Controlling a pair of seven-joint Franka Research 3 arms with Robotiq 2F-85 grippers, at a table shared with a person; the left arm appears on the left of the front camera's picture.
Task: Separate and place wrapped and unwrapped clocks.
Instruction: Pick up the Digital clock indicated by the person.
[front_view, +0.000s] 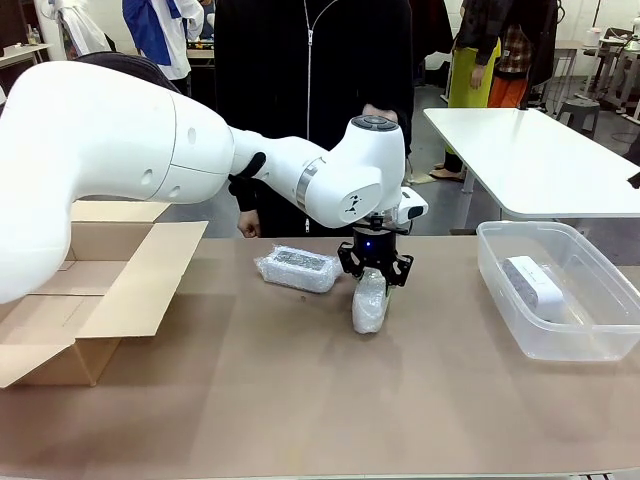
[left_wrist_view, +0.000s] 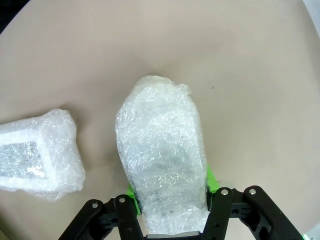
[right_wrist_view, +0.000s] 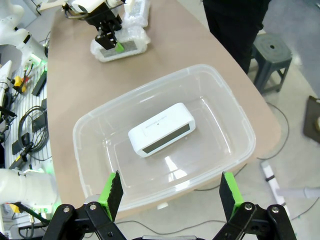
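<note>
Cardboard box (front_view: 95, 300) sits open at 9 o'clock on the table (front_view: 300, 400), flaps out. What I can see of its inside is bare cardboard; the rest is behind the arm.

Near table centre, one wrapped clock (front_view: 297, 268) is flat on its side with nothing touching it, at about 10 o'clock of the left hand (front_view: 375, 278). Left hand is clamped on the other wrapped clock (front_view: 368, 310), pads on the sides of its far end. That clock is level, its long axis toward the front camera; can't tell if it is off the surface. The two wrapped clocks are near each other, not touching. Person stands at 12 o'clock behind the table.

At 3 o'clock, clear tub (front_view: 497, 285) holds the bare clock (front_view: 533, 287), which lies alone on the tub floor. Right hand (right_wrist_view: 172, 175) hovers above the tub, jaws wide, holding nothing.

Progress, my read:
- **Unwrapped side:** done, the bare clock is in the tub.
- **Wrapped side:** just starting. One wrapped clock is gripped but not placed, the other waits on the table.
- **Left to do:** the box looks like the target for the wrapped ones, at 9 o'clock of the grip, so two carries remain.
</note>
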